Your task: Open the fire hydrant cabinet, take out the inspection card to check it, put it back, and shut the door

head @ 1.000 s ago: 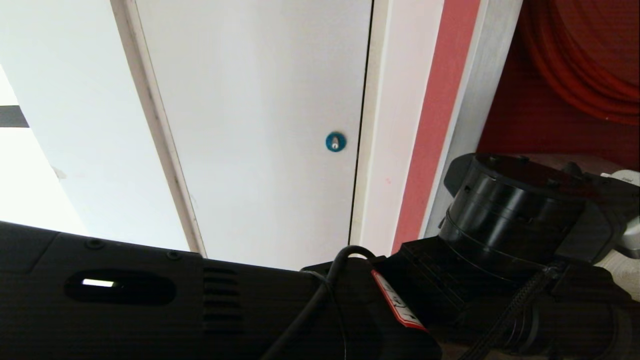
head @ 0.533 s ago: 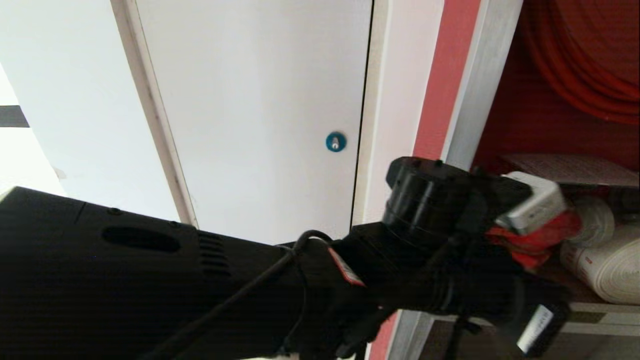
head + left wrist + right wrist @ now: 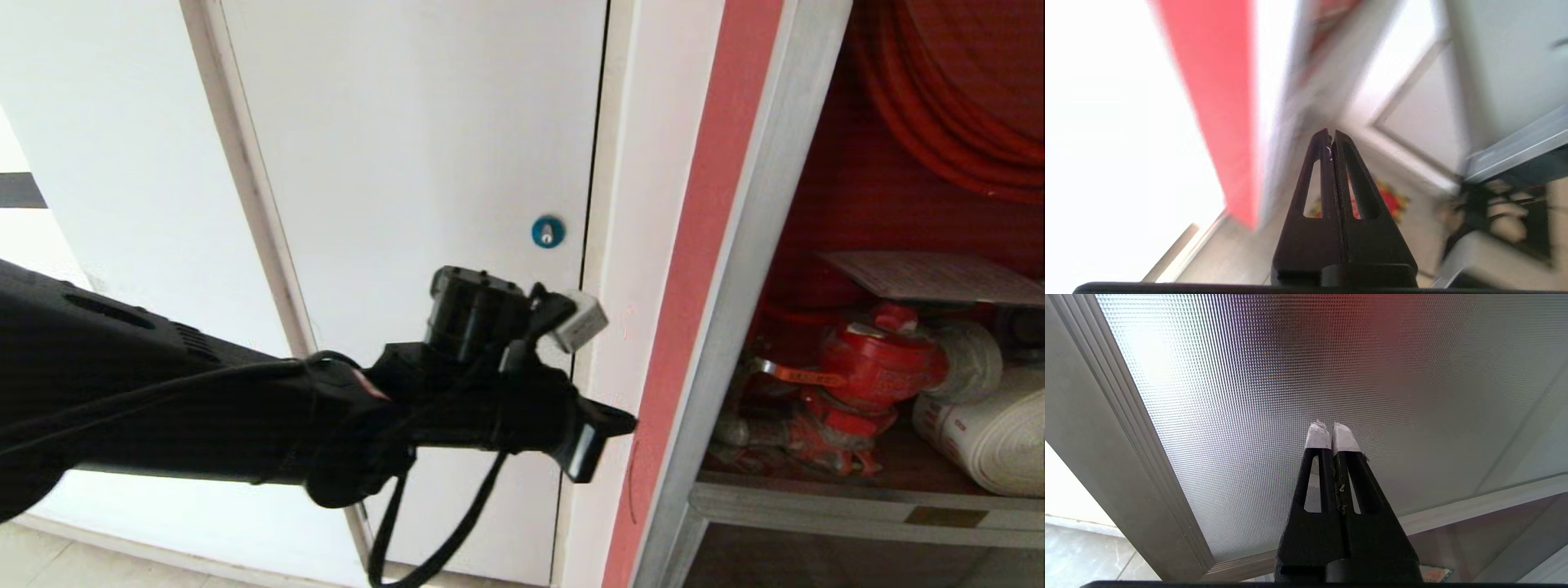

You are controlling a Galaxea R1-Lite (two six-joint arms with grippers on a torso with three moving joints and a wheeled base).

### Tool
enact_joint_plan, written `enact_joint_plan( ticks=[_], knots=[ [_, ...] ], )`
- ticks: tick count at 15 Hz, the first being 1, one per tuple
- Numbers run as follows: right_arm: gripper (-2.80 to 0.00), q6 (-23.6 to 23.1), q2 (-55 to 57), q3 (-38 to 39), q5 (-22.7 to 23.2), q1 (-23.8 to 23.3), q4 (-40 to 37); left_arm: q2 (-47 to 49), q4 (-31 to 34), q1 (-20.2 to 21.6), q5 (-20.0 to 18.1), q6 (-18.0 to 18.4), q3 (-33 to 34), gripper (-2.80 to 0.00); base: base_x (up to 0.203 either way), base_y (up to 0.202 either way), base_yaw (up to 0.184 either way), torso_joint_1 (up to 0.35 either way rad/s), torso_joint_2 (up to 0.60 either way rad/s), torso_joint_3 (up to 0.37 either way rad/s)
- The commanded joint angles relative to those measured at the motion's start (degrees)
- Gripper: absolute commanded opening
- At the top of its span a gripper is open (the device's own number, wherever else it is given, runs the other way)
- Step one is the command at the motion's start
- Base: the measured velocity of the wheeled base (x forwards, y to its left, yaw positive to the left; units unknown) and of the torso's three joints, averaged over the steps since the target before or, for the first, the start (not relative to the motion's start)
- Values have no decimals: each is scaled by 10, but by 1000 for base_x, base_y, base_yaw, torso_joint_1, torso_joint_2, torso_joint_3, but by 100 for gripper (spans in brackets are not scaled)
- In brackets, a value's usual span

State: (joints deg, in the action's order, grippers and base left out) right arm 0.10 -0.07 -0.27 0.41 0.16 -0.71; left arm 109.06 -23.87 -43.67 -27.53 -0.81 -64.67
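Note:
The fire hydrant cabinet (image 3: pixel 739 327) stands open at the right, with a brushed silver frame and a red inside. The inspection card (image 3: pixel 931 276), a white printed sheet, lies flat above the red valve (image 3: pixel 878 359). My left gripper (image 3: pixel 624 425) is shut and empty in front of the white wall, just left of the cabinet frame. It also shows shut in the left wrist view (image 3: pixel 1331 136). My right gripper (image 3: pixel 1331 430) is shut and empty, its taped tips near a ribbed glass pane (image 3: pixel 1249 375) in a silver frame. I cannot tell whether that pane is the door.
A grey-white panel (image 3: pixel 408 163) with a round blue lock (image 3: pixel 548 232) stands left of the cabinet. A red strip (image 3: pixel 702 245) runs down beside the frame. A coiled red hose (image 3: pixel 939 106) hangs above the card, and a white rolled hose (image 3: pixel 988 433) lies at the right.
My left arm has swung left and away from the cabinet opening. It no longer covers the card and the valve. The right arm has not moved.

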Motion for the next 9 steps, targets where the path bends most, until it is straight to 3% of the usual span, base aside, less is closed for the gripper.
enact_joint_plan(
  ticks=[1,7,9],
  knots=[
    [-280,0,-1,0,0,-1,0,-97,-1,68,-2,10,84,-280,0,0,0,0,0,0],
    [-280,0,-1,0,0,0,0,-363,5,264,-4,67,254,-280,0,0,0,0,0,0],
    [-280,0,-1,0,0,-1,0,-454,7,294,-2,74,295,-280,0,0,0,0,0,0]
  ],
)
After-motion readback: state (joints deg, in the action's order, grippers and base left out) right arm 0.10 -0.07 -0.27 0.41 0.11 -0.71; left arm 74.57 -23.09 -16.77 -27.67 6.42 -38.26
